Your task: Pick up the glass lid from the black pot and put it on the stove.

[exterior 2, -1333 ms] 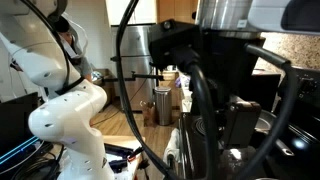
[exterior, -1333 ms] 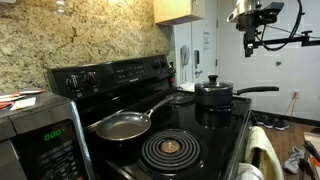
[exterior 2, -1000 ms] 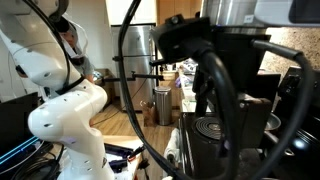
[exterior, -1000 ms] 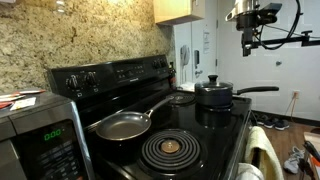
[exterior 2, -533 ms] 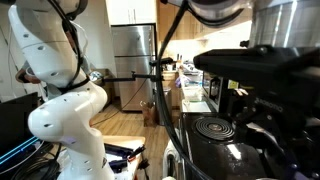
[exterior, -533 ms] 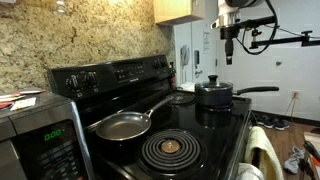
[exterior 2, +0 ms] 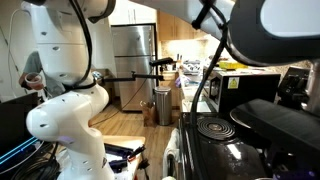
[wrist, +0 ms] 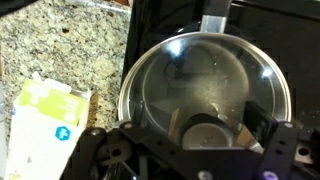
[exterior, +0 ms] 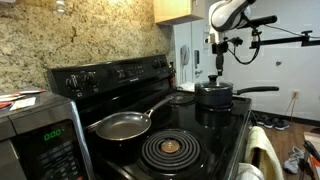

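The black pot (exterior: 214,97) stands on the stove (exterior: 150,75) at its far burner, with its long handle to the right. The glass lid (exterior: 213,84) sits on it, black knob on top. My gripper (exterior: 220,68) hangs just above the knob, pointing down. In the wrist view the glass lid (wrist: 205,80) with its metal rim fills the middle. Its knob (wrist: 204,134) lies between the open fingers of my gripper (wrist: 197,122), which hold nothing. The pot handle (wrist: 215,15) runs to the top edge. In an exterior view a stove coil (exterior 2: 212,127) is clear.
A grey frying pan (exterior: 125,125) sits on the near back burner, and a bare coil burner (exterior: 170,150) is in front. A silver microwave (exterior: 35,135) stands at the near left. A granite counter (wrist: 60,45) with a yellow-green carton (wrist: 45,115) lies beside the stove.
The arm has swung from the upper right towards the pot and come down. The gripper now hangs right over the lid's knob. Pot, lid and pan have not moved.
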`<action>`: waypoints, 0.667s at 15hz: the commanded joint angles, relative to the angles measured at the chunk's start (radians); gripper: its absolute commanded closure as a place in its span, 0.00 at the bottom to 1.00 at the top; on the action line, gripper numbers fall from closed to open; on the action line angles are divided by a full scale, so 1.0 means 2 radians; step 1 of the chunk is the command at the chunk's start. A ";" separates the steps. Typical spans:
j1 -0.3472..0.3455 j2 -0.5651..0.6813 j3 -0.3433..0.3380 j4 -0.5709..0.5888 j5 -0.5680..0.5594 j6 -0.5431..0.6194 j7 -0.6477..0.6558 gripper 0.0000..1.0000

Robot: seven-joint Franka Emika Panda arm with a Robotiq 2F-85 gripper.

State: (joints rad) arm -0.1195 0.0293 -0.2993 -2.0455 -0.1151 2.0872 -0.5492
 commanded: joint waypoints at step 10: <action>-0.053 0.057 0.039 0.049 0.104 0.025 -0.052 0.25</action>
State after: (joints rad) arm -0.1910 0.1255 -0.2436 -1.9750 0.0652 2.1445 -0.6149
